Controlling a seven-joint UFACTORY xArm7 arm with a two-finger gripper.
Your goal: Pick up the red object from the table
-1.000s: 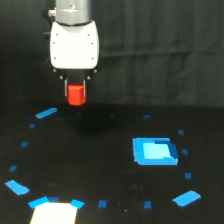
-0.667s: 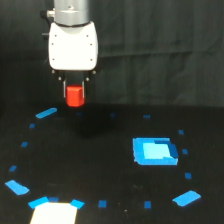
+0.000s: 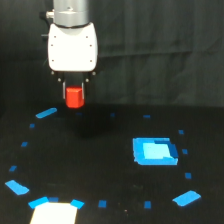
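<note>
Red-orange, small and blocky, the red object [image 3: 75, 97] sits pinched in my gripper [image 3: 75, 96], the jaws drawn in narrow against its two sides. It hangs clear of the table [image 3: 100, 165], directly under my white housing [image 3: 72, 46], and it is narrower than that housing. Dark finger parts flank it on either side, close against it; I cannot make out fine detail of the pads in this blurred view.

I can read no writing, brand or label on my housing, on the block or on the surface below; everything is too soft to show lettering.

Below my jaws the table is flat and black. A loose ring of small blue tape marks [image 3: 46, 113] runs around it, the nearest one lying just below my jaws toward the exterior view's left. Well apart from my jaws, lower and toward the exterior view's right, lies the bright blue square patch [image 3: 155, 151], with a paler square inside it; whether it is a shallow tray or flat tape I cannot tell, and I see nothing resting in it. Far below my jaws, at the bottom edge toward the exterior view's left, a pale white patch [image 3: 54, 213] is cut off by the frame.
</note>
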